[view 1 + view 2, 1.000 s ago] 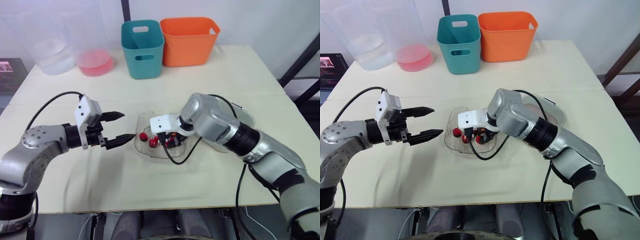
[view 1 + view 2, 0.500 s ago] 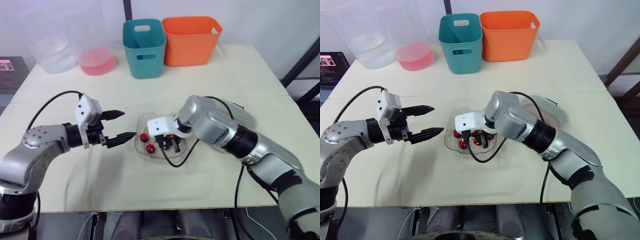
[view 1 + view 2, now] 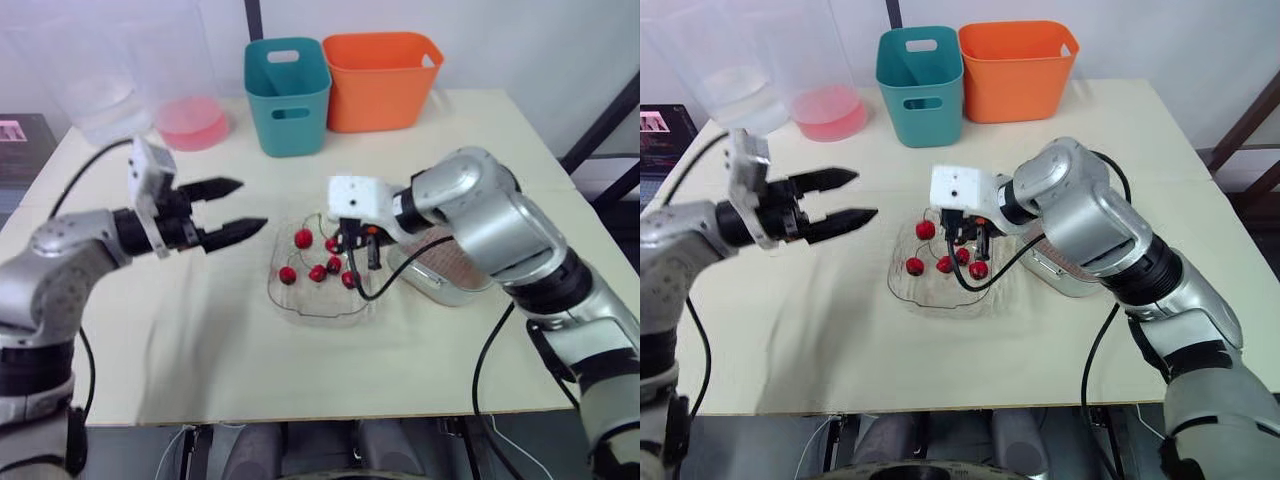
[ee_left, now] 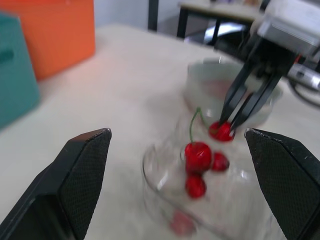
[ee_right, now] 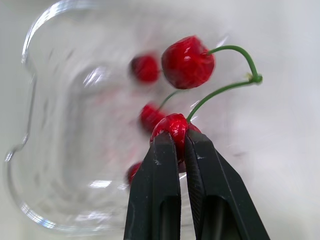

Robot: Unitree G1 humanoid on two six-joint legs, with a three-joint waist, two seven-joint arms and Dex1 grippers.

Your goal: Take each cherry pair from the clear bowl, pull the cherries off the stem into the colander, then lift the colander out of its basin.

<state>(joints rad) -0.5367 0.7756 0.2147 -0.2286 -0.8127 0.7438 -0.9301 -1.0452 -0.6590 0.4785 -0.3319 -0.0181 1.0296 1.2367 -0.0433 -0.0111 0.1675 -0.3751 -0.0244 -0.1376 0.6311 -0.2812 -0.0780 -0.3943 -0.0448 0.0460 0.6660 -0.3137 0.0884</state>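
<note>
While one cherry pair [image 5: 173, 129] hangs just above the clear bowl [image 3: 902, 290], pinched by one fruit in the right tool [image 3: 968, 238] with its fingers closed tight on it, the task looks early. The pick is underway and the stem [image 5: 227, 87] is not yet pulled. The twin cherry dangles free on it. Several other cherries [image 3: 287, 274] lie in the bowl.

Colander [image 3: 455, 262] sits in its basin [image 3: 440, 298] just beside the bowl on the robot's right, not lifted. No fruit can be seen in it.

Left tool [image 3: 862, 194] hovers wide open and empty, near the bowl's left side over the worktop [image 3: 820, 330].

Versus a second ago:
- Right tool was down inside the bowl among the cherries; now it is raised with the pair.
- Left tool sits higher, same wide gap.
</note>
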